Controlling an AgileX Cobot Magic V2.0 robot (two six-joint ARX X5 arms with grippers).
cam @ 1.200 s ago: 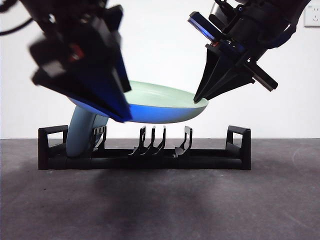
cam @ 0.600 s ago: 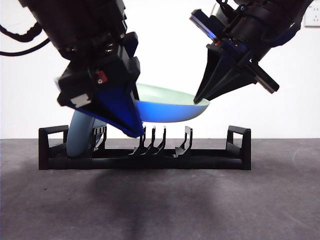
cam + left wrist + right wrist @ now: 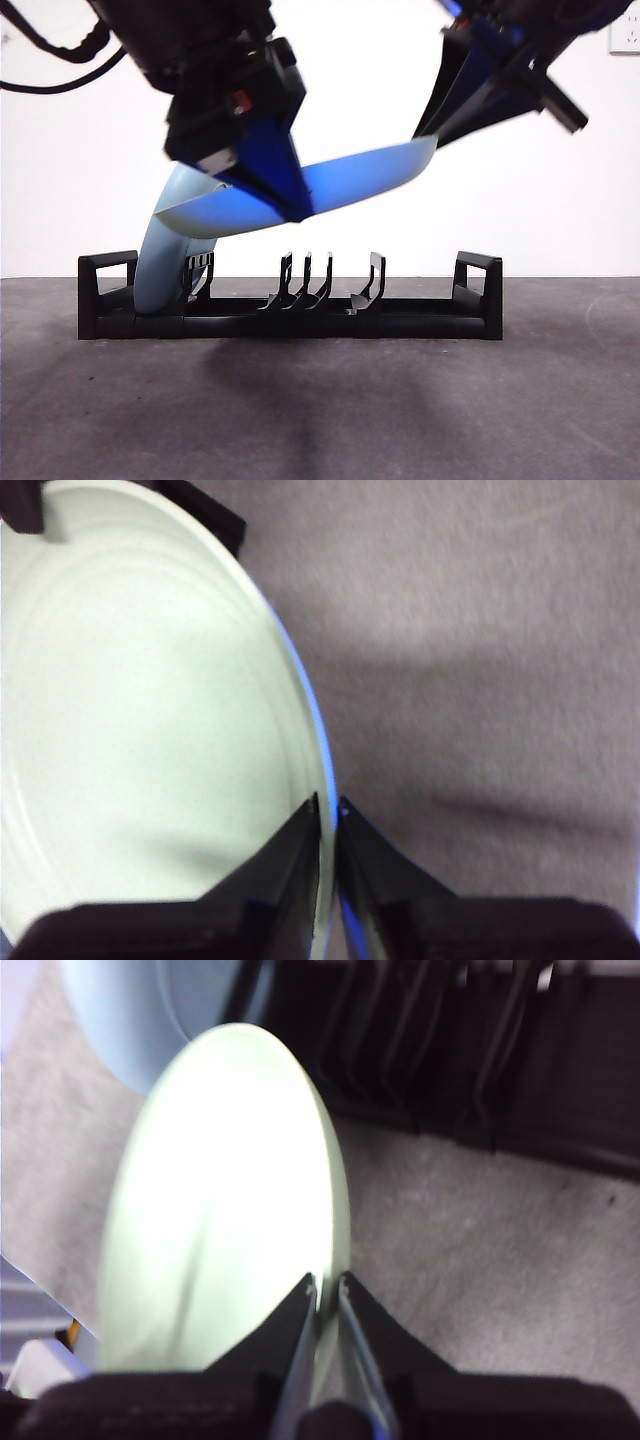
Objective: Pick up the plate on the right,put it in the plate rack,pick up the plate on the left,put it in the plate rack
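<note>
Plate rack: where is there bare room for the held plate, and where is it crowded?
Free: the plate rack's stretch between the last prong and the end handle opposite the racked plate. Crowded: around the close-set prongs and above them, where both grippers pinch the held plate.

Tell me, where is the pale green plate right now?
In the front view the green plate hangs tilted in the air above the plate rack, gripped at opposite rims by the left gripper and right gripper.

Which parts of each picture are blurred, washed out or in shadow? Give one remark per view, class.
Front view: the two end effectors and the held plate are smeared by motion, while the plate rack is sharp above a soft dark shadow on the table. Left wrist view: the whole picture is soft. Right wrist view: the plate's face is overexposed to near white and the rack behind is out of focus.
</note>
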